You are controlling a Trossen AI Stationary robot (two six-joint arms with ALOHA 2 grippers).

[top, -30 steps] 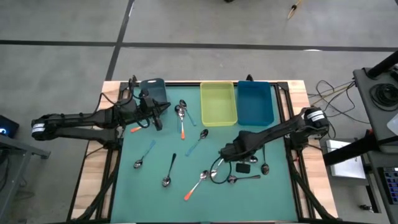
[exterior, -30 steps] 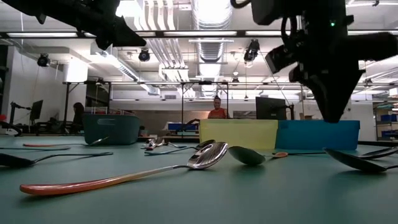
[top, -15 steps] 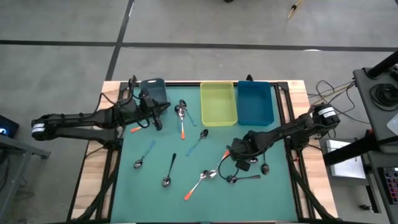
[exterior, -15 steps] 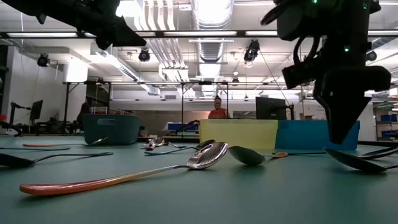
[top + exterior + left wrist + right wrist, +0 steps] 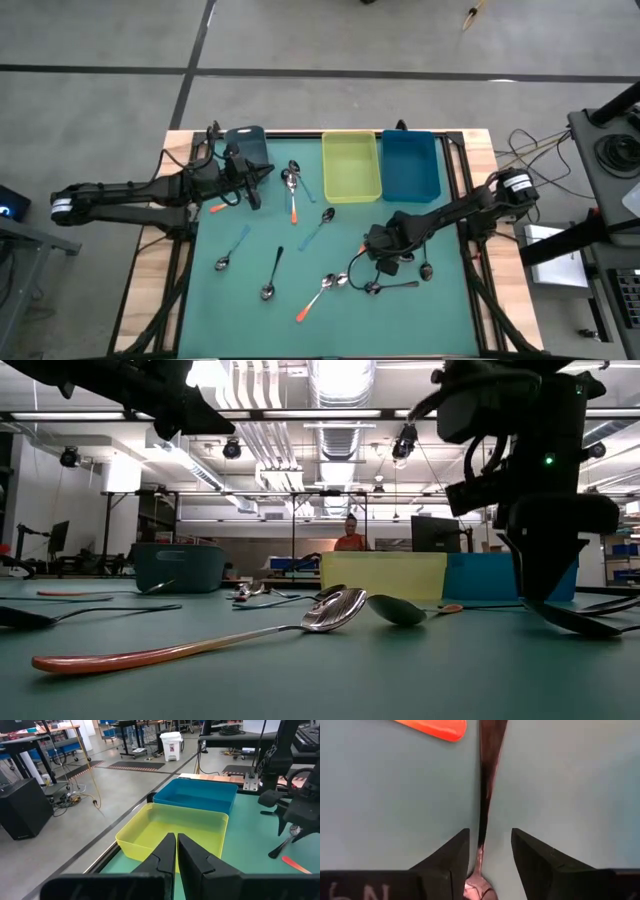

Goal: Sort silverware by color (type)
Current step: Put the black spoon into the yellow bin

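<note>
My right gripper [image 5: 487,857] sits low on the green mat, fingers parted to straddle the dark-handled metal spoon [image 5: 486,785] lying flat between them, orange spoon handle [image 5: 437,727] just beside. Left gripper [image 5: 176,852], pinched shut, waits near the dark grey plastic bin.
</note>
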